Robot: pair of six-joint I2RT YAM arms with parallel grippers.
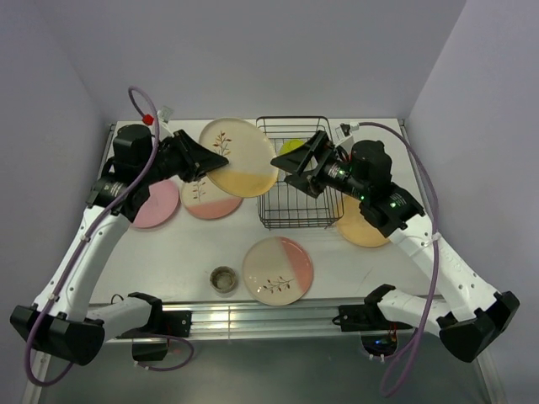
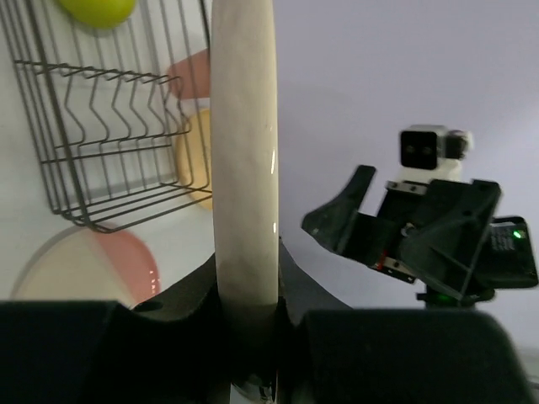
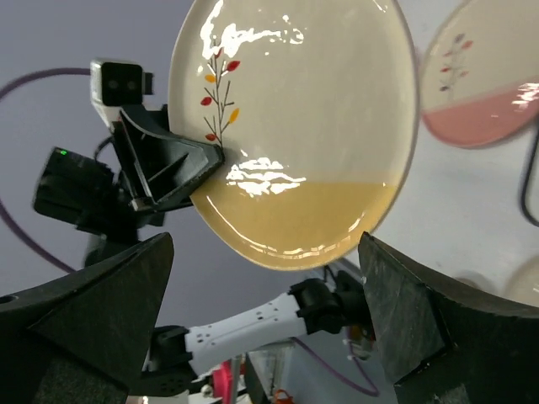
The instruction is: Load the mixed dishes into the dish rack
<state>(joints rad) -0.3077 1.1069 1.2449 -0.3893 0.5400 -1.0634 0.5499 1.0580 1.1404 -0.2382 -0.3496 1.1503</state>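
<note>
Plate [image 1: 242,156] gripped (left end effector [image 1: 208,161]); aloft

A: Cream-and-yellow plate [image 3: 295,143]: glazed ceramic is indicated; glossy, glare is noted.
B: Confirmed. Dish rack [image 1: 293,172]: thin black wire, smooth. Table [image 1: 354,263]: matt white surface is seen.

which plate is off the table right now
The cream-and-yellow plate with the leaf sprig, clamped by its rim in the left gripper; the other plates lie flat on the table.
</note>
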